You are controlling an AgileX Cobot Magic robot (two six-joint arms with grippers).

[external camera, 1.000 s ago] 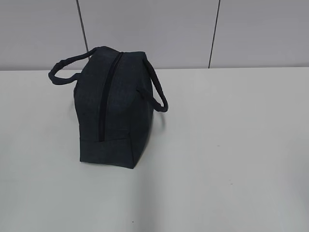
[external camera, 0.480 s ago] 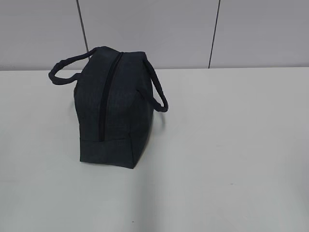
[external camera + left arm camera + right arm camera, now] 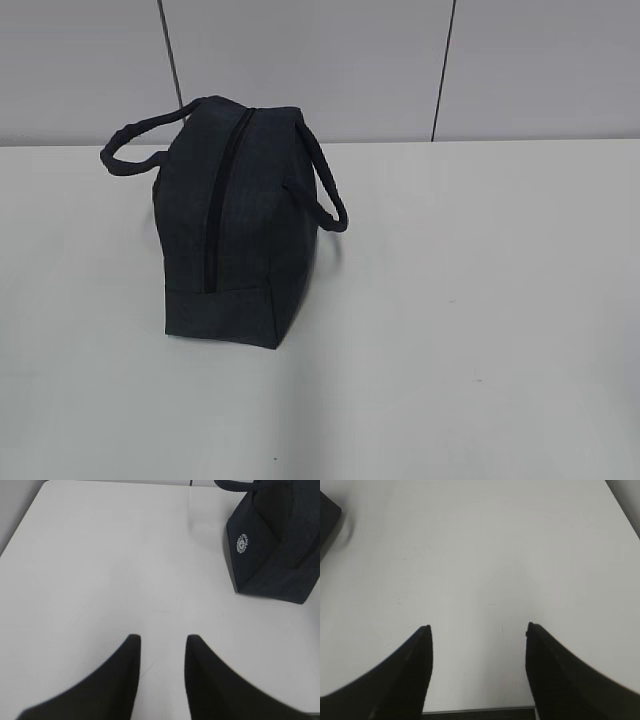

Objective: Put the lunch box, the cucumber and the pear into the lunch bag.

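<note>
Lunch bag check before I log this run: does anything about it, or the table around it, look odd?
The lunch bag stands upright on the table with its zipper shut, handles drooping to each side. No lunch box, cucumber or pear shows in any view. Both grippers, left and right, are open and empty.

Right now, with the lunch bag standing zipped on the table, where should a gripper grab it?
Probably the right loop handle of the lunch bag: it arches clear of the fabric toward open table, so an open gripper can approach from the right. The right gripper is open, holding nothing.
</note>
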